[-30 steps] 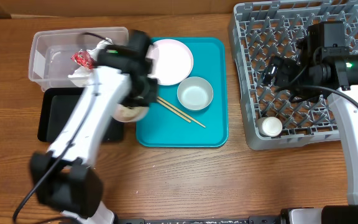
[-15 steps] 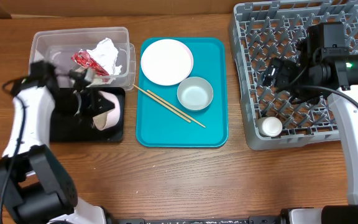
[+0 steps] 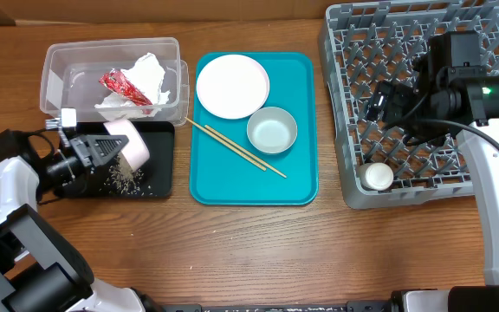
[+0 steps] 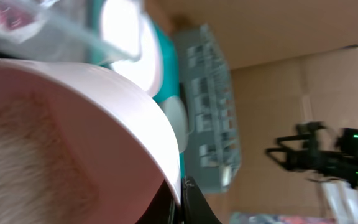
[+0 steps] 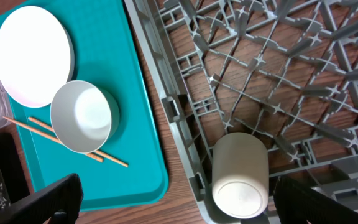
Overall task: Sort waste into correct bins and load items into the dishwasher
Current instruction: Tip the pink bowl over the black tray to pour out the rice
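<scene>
**Operator:** What does your left side have?

**Robot:** My left gripper point(image 3: 102, 149) is clamped on the rim of a pink bowl point(image 3: 132, 147). The bowl is tipped on its side over the black tray point(image 3: 165, 186), mouth facing down toward it. In my left wrist view the bowl point(image 4: 73, 124) fills the lower left of the frame, with my fingertips point(image 4: 188, 200) pinched at its edge.

**Operator:** And the rice?

**Robot:** Loose grains of rice point(image 3: 126, 179) lie scattered on the black tray, just under the bowl.

**Operator:** The other waste?

**Robot:** The red wrapper point(image 3: 121, 84) and the crumpled napkin point(image 3: 148, 71) lie together inside the clear tub point(image 3: 55, 78), which sits just behind the black tray.

**Operator:** Your right side?

**Robot:** My right gripper point(image 3: 378, 102) hangs over the dish rack point(image 3: 362, 52) with its fingers spread wide and nothing between them. A white cup point(image 5: 241, 174) sits in the rack's near corner.

**Operator:** What's on the teal tray point(image 3: 297, 182)?

**Robot:** The white plate point(image 3: 232, 85), a white bowl point(image 3: 272, 132) and the two chopsticks point(image 3: 243, 152), which lie slantwise beside that bowl with one end sticking out past the tray's left edge.
</scene>
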### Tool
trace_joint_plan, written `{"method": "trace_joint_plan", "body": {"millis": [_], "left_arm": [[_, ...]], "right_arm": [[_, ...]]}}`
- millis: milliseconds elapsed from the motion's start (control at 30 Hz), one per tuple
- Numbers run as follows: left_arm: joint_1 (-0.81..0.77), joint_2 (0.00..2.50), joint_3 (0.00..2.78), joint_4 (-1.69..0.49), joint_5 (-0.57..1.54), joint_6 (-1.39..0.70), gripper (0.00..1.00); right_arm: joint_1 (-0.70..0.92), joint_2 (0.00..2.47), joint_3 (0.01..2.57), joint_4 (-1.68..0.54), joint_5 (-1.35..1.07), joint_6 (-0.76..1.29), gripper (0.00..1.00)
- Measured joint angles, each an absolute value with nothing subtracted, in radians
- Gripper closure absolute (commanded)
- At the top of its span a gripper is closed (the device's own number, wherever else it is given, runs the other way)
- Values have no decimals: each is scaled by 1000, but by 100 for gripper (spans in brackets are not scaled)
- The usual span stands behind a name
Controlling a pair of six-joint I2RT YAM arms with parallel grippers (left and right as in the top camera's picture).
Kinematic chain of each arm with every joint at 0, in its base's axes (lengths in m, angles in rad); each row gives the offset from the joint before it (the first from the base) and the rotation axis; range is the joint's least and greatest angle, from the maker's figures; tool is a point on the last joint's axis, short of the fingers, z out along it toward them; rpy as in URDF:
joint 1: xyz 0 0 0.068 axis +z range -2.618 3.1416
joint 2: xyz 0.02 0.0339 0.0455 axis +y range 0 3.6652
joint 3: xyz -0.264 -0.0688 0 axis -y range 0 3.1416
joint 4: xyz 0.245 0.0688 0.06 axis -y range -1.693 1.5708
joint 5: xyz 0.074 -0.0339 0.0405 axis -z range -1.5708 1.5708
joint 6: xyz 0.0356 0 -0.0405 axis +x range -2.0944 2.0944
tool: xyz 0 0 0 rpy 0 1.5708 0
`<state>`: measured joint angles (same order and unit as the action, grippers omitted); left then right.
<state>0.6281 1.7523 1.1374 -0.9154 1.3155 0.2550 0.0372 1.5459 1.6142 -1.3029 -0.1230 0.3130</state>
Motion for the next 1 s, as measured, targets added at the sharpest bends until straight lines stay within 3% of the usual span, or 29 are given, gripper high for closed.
{"method": "trace_joint_plan", "body": {"millis": [367, 1000], "left_arm": [[643, 1752, 1137, -904, 1526, 157, 96], [643, 1752, 1137, -864, 1490, -91, 96]], "right_arm": [[37, 1546, 1614, -1321, -123, 313, 0], [37, 1546, 1614, -1339, -124, 313, 0]]}}
